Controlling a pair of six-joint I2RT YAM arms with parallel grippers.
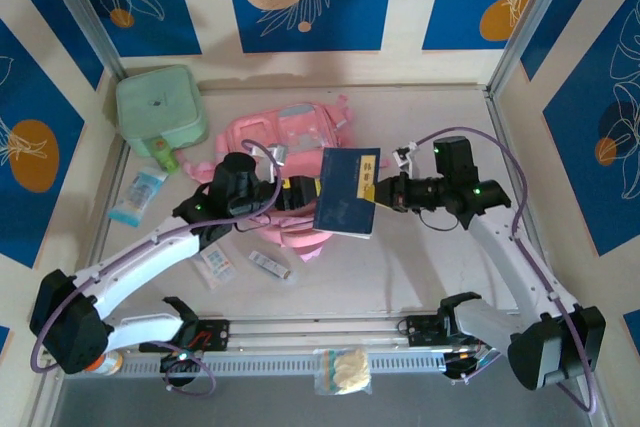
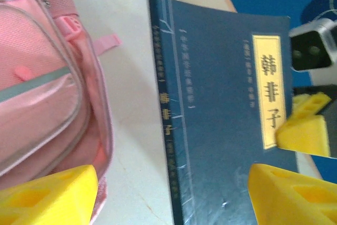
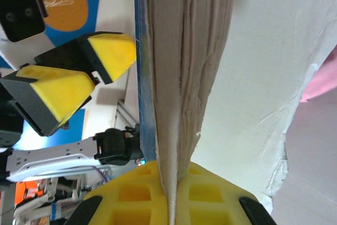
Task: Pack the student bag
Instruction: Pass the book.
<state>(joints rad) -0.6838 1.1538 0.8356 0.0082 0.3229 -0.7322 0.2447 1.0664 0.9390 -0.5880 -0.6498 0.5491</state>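
Under my left gripper, which is spread and empty, the student bag lies, seemingly unzipped. Just ahead of it hangs the blue book, pinched at one edge by my right gripper. I should close the left on the book's near edge and let go with the right, to regrip it before packing.

The top camera looks down from behind the arm bases over the whole table. All views share the blue book: the left wrist camera faces its cover closely, the right sights along its pages
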